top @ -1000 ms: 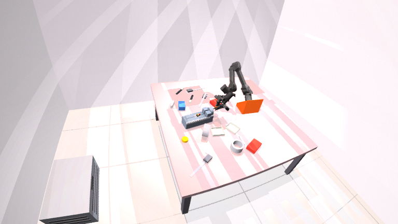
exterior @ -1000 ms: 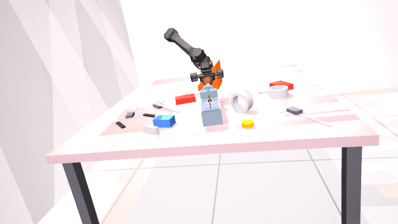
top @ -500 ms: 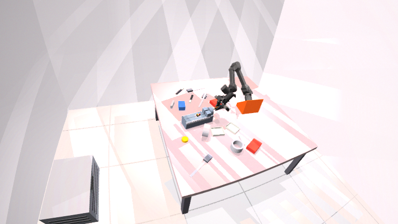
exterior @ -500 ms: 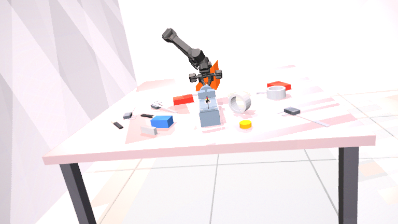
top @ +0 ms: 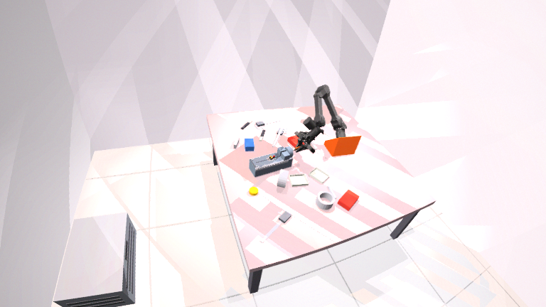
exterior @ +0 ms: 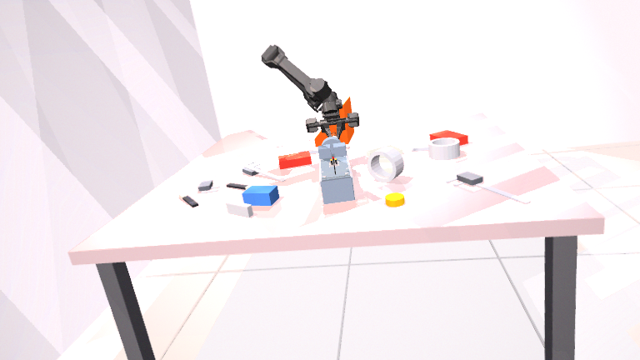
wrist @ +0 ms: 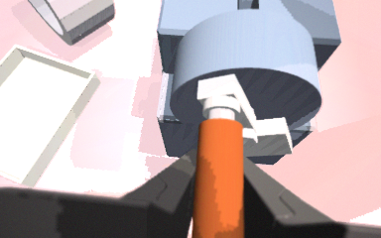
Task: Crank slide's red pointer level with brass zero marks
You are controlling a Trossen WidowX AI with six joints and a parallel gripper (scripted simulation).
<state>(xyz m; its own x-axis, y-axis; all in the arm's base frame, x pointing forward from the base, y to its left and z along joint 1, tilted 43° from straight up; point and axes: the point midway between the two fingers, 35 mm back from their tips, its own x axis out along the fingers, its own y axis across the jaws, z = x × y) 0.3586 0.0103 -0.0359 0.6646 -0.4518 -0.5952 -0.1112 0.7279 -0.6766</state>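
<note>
The blue-grey machine (top: 270,167) (exterior: 337,190) (wrist: 248,47) stands on the table with its round housing towards the arm. A white crank (wrist: 217,88) sits on the housing's face, its bar slanting down to the right in the wrist view. Its orange handle (wrist: 219,149) points towards the wrist camera. My gripper (wrist: 214,161) (exterior: 332,136) is shut on the handle, a dark finger on each side. The red pointer (top: 274,156) (exterior: 332,158) shows small on top of the machine. Its exact level against the brass marks is too small to tell, and the wrist view does not show it.
A grey ring (top: 282,179) (wrist: 89,25) and a shallow tray (wrist: 62,130) lie beside the machine. A red block (top: 292,141) (exterior: 294,160) lies on its other side, with a blue block (top: 249,144) (exterior: 260,196) further off. An orange panel (top: 345,146) stands near the arm's base.
</note>
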